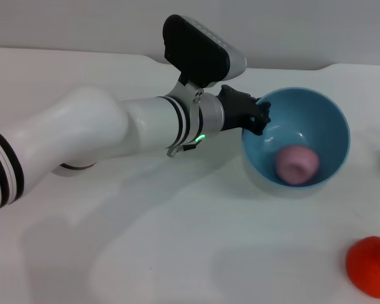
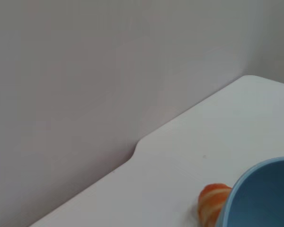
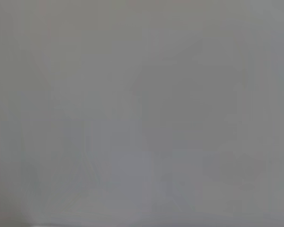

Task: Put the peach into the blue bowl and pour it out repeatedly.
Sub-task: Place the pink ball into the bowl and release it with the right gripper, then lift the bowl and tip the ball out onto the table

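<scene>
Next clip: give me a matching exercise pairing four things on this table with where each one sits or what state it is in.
Things:
1. peach
2. blue bowl
3. red-orange bumpy fruit
4. left gripper

Places or states:
A. alone on the table, nearer the robot than the bowl, on its right
B. at the bowl's rim, on the robot's left side of it
C. inside the bowl, low against its wall
D. tilted, its opening facing the head camera

Pairs: 1-C, 2-D, 3-A, 4-B

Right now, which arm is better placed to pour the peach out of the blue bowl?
Left. Its hand grips the blue bowl at the rim, tilted, with the peach inside. The right arm is out of sight.
</scene>
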{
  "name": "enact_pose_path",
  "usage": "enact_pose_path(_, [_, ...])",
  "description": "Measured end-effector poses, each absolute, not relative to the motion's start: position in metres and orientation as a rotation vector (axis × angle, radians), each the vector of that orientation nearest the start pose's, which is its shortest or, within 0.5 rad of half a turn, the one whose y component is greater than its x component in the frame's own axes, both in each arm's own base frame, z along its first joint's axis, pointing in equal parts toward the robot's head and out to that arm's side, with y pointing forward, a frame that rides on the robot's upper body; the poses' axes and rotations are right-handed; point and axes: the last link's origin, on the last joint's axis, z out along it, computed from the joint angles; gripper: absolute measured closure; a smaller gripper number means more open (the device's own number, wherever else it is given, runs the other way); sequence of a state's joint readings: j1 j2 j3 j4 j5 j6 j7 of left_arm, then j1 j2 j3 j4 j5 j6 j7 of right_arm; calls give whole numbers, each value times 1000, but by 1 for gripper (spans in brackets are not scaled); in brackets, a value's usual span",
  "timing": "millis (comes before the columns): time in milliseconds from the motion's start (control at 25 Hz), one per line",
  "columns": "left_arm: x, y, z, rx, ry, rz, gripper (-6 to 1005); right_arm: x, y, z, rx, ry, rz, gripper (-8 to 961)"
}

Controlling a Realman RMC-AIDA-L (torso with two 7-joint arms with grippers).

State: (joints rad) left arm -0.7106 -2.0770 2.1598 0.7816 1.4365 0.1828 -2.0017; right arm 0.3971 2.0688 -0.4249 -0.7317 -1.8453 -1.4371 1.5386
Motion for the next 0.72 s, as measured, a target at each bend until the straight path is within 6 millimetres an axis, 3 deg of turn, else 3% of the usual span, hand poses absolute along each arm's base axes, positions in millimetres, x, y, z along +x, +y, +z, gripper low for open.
enact_pose_path(320, [-147,384,-144,-2448,-570,-282,1000,375,287,73,-1886,782,784,485])
enact_pose_path(720, [-128,383,-145,-2474,-444,-301,1000,413,261,51,-1710,909,683,402])
